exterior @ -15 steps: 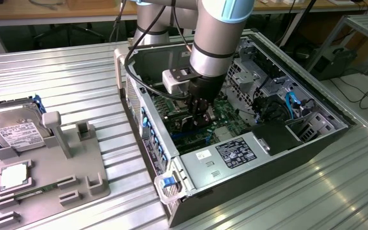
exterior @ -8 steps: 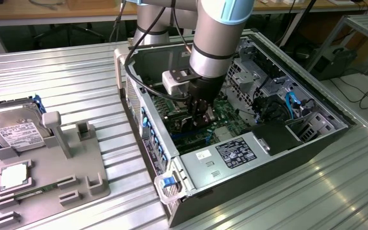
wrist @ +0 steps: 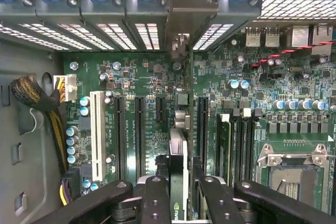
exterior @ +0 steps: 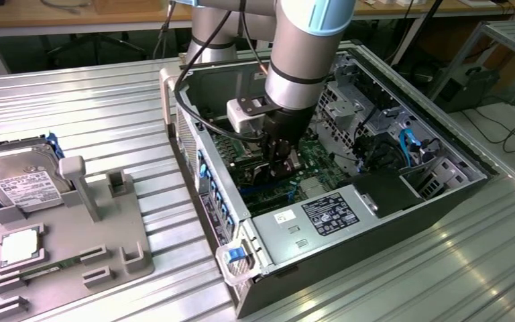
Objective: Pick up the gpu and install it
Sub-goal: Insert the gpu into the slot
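The exterior view looks down from above and off to one side onto the open computer case (exterior: 329,168). The wrist view faces straight down, close above the motherboard (wrist: 157,93) inside that case; both share this board.

A shiny ribbed metal table (exterior: 88,114) holds an open computer case (exterior: 347,268) on the exterior view's right and a grey tray (exterior: 70,268) on the near left.
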`<action>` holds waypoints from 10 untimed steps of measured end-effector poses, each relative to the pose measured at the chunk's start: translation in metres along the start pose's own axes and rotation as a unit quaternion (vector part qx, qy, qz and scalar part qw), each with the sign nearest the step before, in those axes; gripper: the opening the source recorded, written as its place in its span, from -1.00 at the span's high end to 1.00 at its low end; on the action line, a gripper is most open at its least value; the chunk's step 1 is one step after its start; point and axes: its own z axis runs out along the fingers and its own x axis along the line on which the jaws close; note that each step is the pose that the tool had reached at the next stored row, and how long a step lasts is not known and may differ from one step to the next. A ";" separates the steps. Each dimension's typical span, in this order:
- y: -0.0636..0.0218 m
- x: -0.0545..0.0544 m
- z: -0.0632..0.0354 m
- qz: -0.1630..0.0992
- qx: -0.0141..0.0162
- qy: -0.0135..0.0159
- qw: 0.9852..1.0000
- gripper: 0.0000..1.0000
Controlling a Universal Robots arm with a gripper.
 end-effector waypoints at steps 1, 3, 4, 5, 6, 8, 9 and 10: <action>0.0000 0.000 -0.0014 0.000 0.000 0.000 1.000 0.47; 0.0000 0.000 -0.0054 0.000 0.000 0.001 1.000 0.47; -0.0001 0.000 -0.0058 0.000 0.000 0.000 1.000 0.47; -0.0001 0.000 -0.0058 0.000 0.000 0.000 1.000 0.47; -0.0001 0.000 -0.0058 0.000 0.000 0.000 1.000 0.47; 0.0000 0.000 -0.0059 0.000 0.000 0.000 1.000 0.47; 0.0000 0.000 -0.0059 0.000 0.000 0.000 1.000 0.47; 0.0000 0.000 -0.0059 0.000 0.000 0.000 1.000 0.47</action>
